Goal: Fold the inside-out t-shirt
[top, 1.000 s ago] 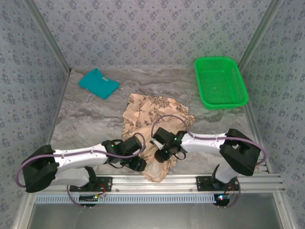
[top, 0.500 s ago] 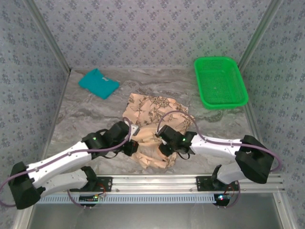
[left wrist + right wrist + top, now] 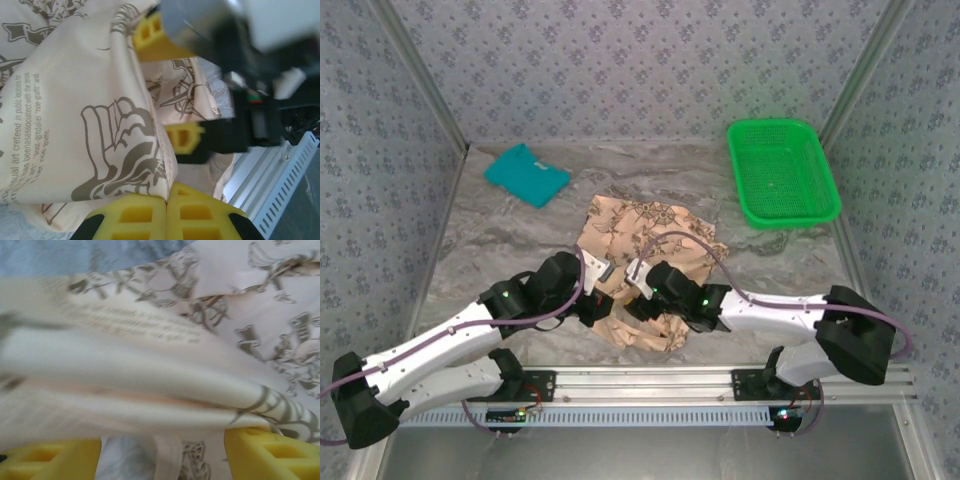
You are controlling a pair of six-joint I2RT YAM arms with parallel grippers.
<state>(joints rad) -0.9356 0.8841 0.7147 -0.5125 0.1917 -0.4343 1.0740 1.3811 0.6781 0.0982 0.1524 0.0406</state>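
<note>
here, your left gripper (image 3: 167,207) is clenched on a fold of the inside-out t-shirt (image 3: 642,228), bunched at near centre, likely anchoring it; your right gripper (image 3: 162,455) gapes astride cloth, ready to grip.

**Grey marbled surface carrying three things**

The surface (image 3: 510,255) is grey with pale marble veining, walled in by patterned panels on three sides and edged by a metal rail (image 3: 640,381) at the near side. A teal folded shirt (image 3: 527,174) lies flat in the far left corner. A green basket (image 3: 782,175) sits at the far right, well apart from it. Between them, nearer the middle, the inside-out t-shirt (image 3: 645,228) lies crumpled, its far part spread on the surface, its near part bunched up.
</note>
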